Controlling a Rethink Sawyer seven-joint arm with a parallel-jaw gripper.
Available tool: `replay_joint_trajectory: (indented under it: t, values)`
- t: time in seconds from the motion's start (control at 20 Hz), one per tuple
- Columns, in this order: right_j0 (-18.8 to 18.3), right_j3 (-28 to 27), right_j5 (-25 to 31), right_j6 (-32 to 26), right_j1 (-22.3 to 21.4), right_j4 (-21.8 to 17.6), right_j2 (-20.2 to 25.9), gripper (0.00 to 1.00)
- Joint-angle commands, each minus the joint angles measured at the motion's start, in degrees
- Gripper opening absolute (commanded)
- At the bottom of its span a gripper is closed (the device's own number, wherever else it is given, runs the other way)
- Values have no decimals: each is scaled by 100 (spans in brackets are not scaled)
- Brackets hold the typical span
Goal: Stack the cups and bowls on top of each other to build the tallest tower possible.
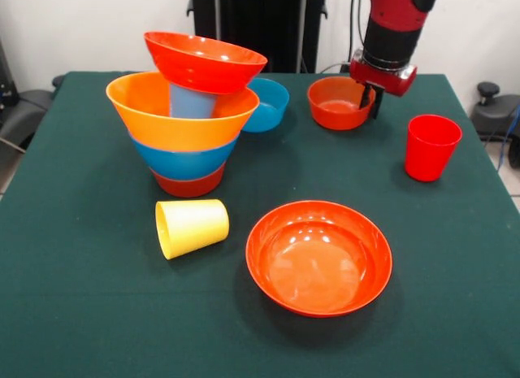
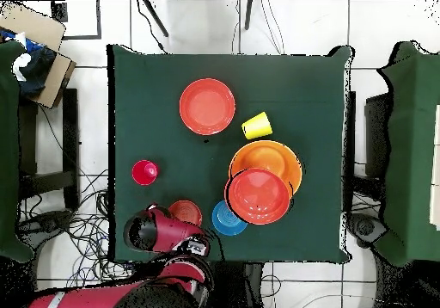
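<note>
The tower stands at the left: a small red-orange bowl (image 1: 188, 184) at the bottom, a blue bowl (image 1: 191, 161), then the huge orange bowl (image 1: 180, 118) (image 2: 277, 158). A light blue cup (image 1: 192, 102) stands inside it, and a wide red-orange bowl (image 1: 205, 61) (image 2: 258, 196) rests tilted on top. My gripper (image 1: 374, 100) hangs at the right rim of a small red-orange bowl (image 1: 335, 106) (image 2: 184, 211). A small blue bowl (image 1: 270, 106) (image 2: 227, 219) sits behind the tower. The red cup (image 1: 431, 147) (image 2: 144, 172) stands upright. The yellow cup (image 1: 192, 227) (image 2: 256, 126) lies on its side.
A wide shallow red-orange bowl (image 1: 318, 257) (image 2: 207, 106) sits alone on the green table (image 1: 97, 313) near the front. In the overhead view my arm (image 2: 163, 231) covers the table's edge beside the small red-orange bowl. Chairs and boxes stand around the table.
</note>
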Motion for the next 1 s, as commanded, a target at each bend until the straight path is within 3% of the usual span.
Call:
replay_joint_trajectory:
  t: [0.05, 0.25, 0.35, 0.55, 0.7, 1.0]
  values:
    - [385, -363, 178, 911, 39, 180, 154, 0]
    - [355, -366, 342, 791, -201, 79, 63, 0]
    - [135, -201, 908, 640, -787, -37, 78, 0]
    - [-87, -236, 2582, 249, -2045, -362, -184, 0]
    - [-166, -411, 3413, 58, -2499, -601, -270, 0]
    - [-487, -515, 4422, -228, -3228, -800, -116, 0]
